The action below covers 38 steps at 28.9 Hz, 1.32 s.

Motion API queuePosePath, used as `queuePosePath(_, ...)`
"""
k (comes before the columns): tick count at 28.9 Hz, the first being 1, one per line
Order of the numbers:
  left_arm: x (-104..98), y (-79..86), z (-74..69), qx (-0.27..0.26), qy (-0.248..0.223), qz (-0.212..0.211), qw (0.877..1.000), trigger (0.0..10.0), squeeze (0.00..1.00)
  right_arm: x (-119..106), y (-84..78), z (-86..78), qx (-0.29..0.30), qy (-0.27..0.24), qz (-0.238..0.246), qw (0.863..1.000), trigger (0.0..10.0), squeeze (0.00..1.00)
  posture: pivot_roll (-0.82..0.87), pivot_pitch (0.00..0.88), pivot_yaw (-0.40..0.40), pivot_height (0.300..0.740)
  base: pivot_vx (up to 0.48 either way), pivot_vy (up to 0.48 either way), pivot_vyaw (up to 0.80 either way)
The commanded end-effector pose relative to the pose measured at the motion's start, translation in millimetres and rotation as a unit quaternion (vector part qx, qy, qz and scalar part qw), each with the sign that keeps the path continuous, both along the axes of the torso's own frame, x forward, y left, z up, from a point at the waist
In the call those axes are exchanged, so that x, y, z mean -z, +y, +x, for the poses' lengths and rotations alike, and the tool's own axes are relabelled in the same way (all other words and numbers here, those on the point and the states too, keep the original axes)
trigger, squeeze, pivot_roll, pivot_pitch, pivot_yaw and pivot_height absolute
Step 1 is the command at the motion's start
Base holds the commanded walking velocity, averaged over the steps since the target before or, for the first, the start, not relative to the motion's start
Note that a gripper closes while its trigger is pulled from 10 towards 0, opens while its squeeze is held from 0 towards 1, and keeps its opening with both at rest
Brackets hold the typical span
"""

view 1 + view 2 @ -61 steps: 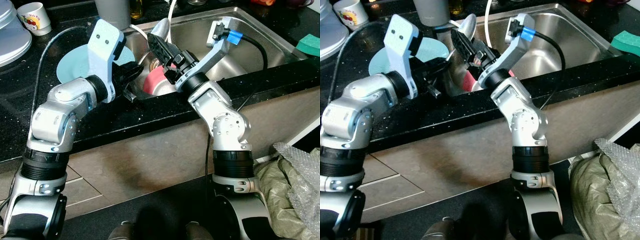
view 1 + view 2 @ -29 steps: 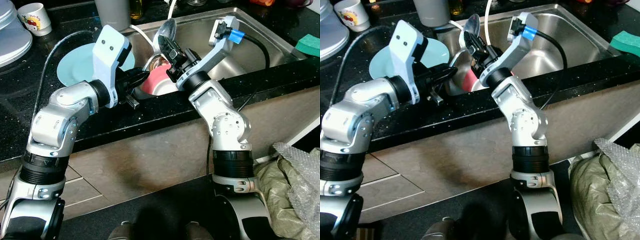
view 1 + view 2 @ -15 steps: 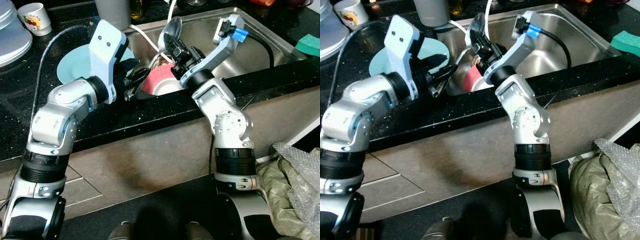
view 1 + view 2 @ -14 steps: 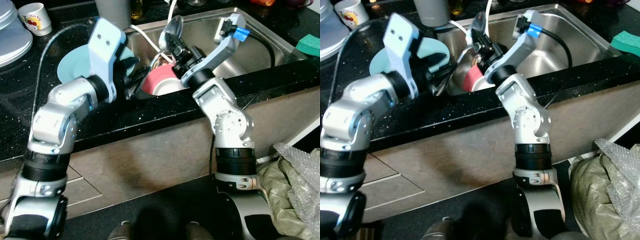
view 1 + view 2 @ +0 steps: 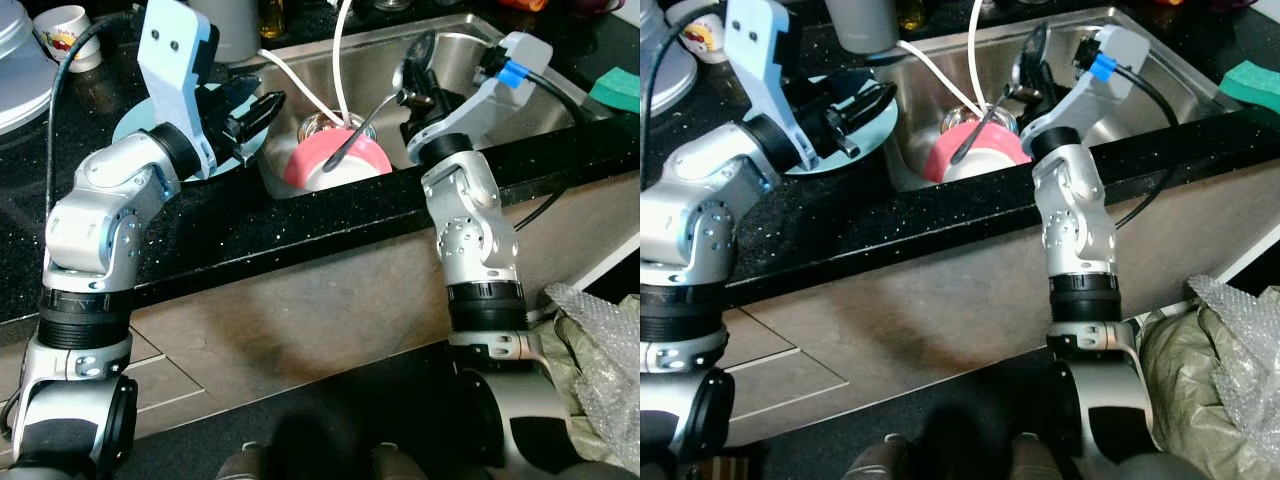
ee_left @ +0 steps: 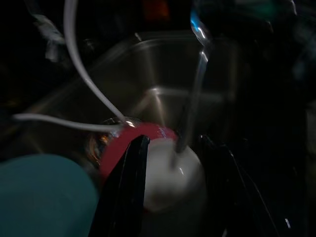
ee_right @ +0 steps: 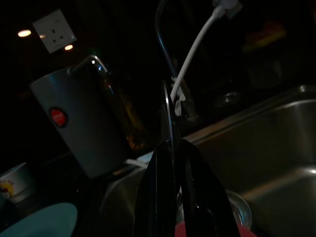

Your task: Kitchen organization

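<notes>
R gripper (image 5: 418, 92) pinches spoon (image 5: 372, 115) over sink (image 5: 520, 112), handle down toward pink bowl (image 5: 335, 165), prob. to drop it in. L gripper (image 5: 262, 106) w/ fingers apart, empty, over plate (image 5: 135, 128).

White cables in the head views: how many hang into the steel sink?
1 for sure: a thin white cable drops from above to the pink bowl. A second white strand crosses beside it, possibly the same cable.

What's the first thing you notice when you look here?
The pink bowl sitting in the steel sink jumps out first. The right gripper holds a big metal spoon whose handle slants down into that bowl. Beside the sink, the left gripper hovers open over a light blue plate on the black counter.
</notes>
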<state>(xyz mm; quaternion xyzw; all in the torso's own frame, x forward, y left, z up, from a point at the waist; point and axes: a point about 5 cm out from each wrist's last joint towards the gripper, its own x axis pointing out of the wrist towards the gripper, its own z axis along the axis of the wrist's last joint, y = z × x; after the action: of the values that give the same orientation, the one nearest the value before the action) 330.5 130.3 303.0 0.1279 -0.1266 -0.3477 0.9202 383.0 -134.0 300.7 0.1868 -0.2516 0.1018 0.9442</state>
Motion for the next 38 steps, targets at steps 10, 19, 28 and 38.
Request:
queuePosePath(10,22,8.6,9.4,-0.027,0.04,0.059,0.997,10.0,0.0,26,69.5,6.1,-0.133,0.008,-0.138,0.981,10.0,0.0,0.04,0.192,0.054,0.74,0.0,0.0,0.0)
queuePosePath(19,35,11.7,12.3,-0.04,0.053,0.105,0.992,10.0,0.0,36,83.6,6.4,-0.163,0.011,-0.232,0.959,10.0,0.0,0.04,0.191,0.05,0.74,0.0,0.0,0.0)
queuePosePath(28,36,13.7,16.2,-0.056,0.043,0.111,0.991,10.0,0.0,18,66.5,8.2,-0.094,-0.059,-0.242,0.964,10.0,0.0,0.04,0.187,0.047,0.74,0.0,0.0,0.0)
queuePosePath(38,41,11.9,17.0,-0.046,0.062,0.106,0.991,10.0,0.0,45,80.5,12.5,-0.18,0.032,-0.297,0.937,10.0,0.0,0.04,0.181,0.044,0.74,0.0,0.0,0.0)
